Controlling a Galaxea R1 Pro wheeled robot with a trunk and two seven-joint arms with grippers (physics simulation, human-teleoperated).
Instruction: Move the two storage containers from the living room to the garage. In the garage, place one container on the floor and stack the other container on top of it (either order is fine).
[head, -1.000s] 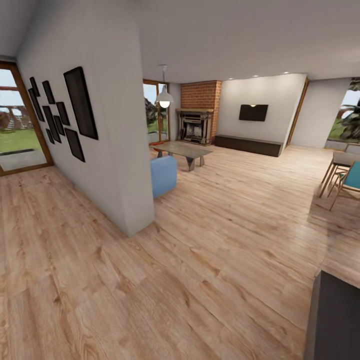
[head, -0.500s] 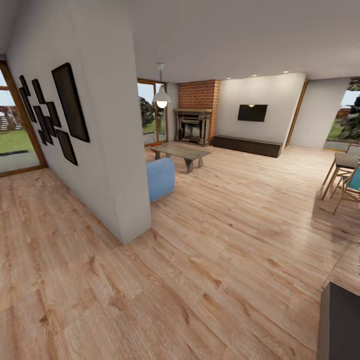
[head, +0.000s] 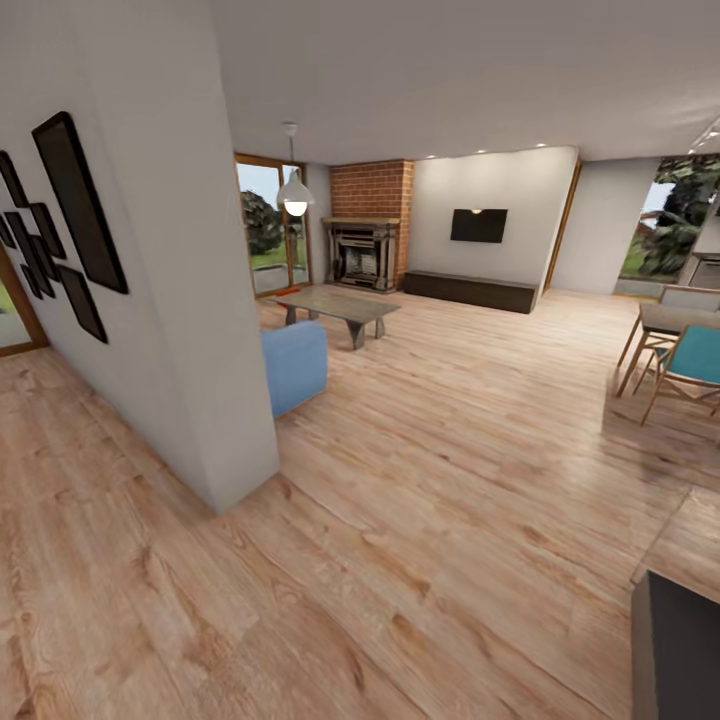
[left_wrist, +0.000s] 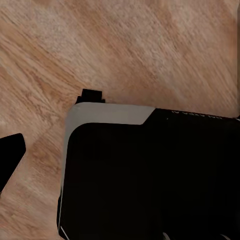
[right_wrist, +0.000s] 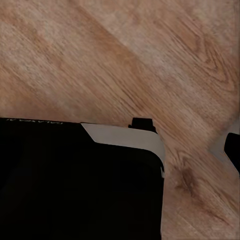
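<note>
Robot in transit across the living room, head view and both wrist views. Nearest, the light wood plank floor spreads under the camera, with a dark flat-topped block cut off at the lower right corner. Beyond, a white partition wall carrying black picture frames hides all but one end of the blue sofa. Farther on stand a grey low table, a long dark low cabinet and a brick fireplace. The wrist views look down past the robot's dark, grey-edged body panel onto planks; whether either pincer is spread or pressed together cannot be told. An orange-red object, likely a storage container, can be made out at the low table's far left end, so both fetches and the garage stacking apparently remain.
</note>
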